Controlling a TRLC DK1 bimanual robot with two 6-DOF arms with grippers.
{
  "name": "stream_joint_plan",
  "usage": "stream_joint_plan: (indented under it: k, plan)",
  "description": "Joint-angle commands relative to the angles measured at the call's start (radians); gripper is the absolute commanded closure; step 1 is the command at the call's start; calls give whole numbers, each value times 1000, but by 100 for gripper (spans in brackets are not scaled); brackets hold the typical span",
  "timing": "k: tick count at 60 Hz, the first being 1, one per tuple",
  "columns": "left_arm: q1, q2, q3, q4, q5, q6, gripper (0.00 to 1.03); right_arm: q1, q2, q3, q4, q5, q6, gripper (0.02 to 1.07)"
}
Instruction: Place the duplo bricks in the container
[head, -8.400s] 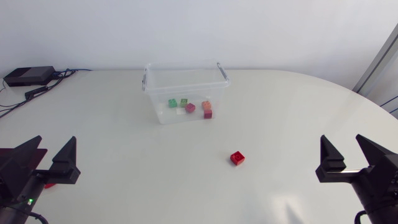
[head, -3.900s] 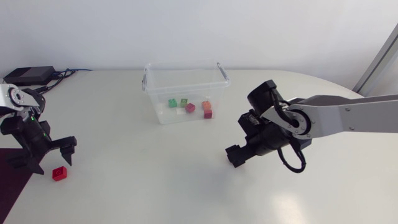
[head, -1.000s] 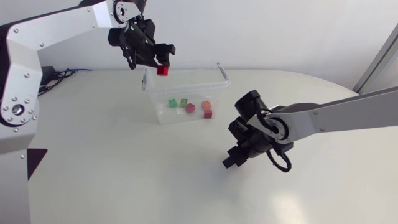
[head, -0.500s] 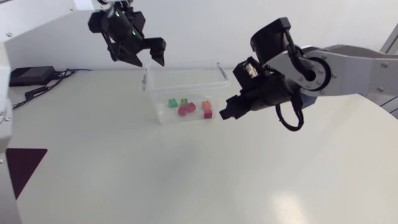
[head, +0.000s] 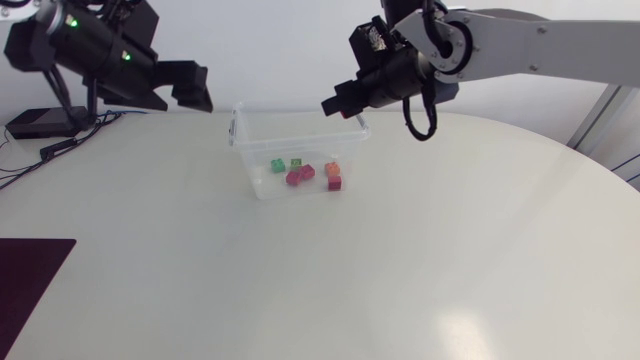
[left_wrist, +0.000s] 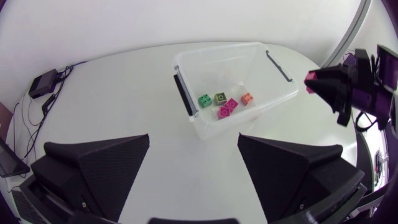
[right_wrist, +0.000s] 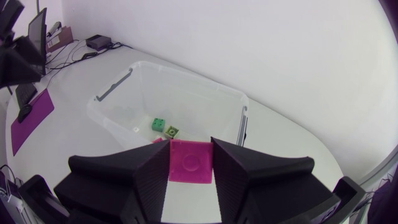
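A clear plastic container (head: 300, 140) stands at the back middle of the table. It holds several duplo bricks: green (head: 277, 165), olive (head: 296, 163), red (head: 297, 177), orange (head: 331, 169) and pink (head: 334, 182). My right gripper (head: 332, 104) hangs above the container's back right corner. It is shut on a red-pink brick (right_wrist: 191, 162), which also shows at its tip in the left wrist view (left_wrist: 310, 78). My left gripper (head: 180, 98) is raised to the left of the container, open and holding nothing. The container (left_wrist: 217, 48) lies ahead of it.
A black box (head: 45, 122) with cables sits at the table's back left. A purple mat (head: 30, 265) lies at the left front edge.
The left gripper opened and its red brick fell into the container; that arm then drew back to the left. The right arm carried its brick from the table up to the container.
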Motion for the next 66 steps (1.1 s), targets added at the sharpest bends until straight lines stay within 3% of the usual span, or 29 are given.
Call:
stream_joint_plan:
  k: [1, 17, 20, 22, 24, 26, 38, 52, 66]
  plan:
    - [34, -99, -110, 40, -15, 30, 4, 5, 68, 70, 26, 3, 0, 85]
    - [82, -335, -348, 97, -26, 55, 4, 7, 261, 240, 71, 16, -5, 80]
    - [82, -376, -382, 114, -41, 61, 4, 8, 289, 268, 68, 19, -5, 68]
    - [82, -405, -406, 131, -53, 69, 4, 10, 304, 283, 65, 26, -3, 50]
    - [82, -435, -429, 146, -66, 76, 4, 12, 318, 300, 56, 39, -3, 21]
    - [82, -461, -449, 154, -67, 82, 4, 12, 321, 303, 56, 49, -3, 5]
    - [76, -608, -601, 234, -107, 110, 4, -8, 223, 219, 59, 49, 0, 6]
    - [79, -815, -776, 358, -145, 112, 4, -59, -73, -88, 168, 92, -26, 6]
    - [97, -996, -922, 461, -165, 127, 4, -114, -400, -375, 200, 113, -59, 6]
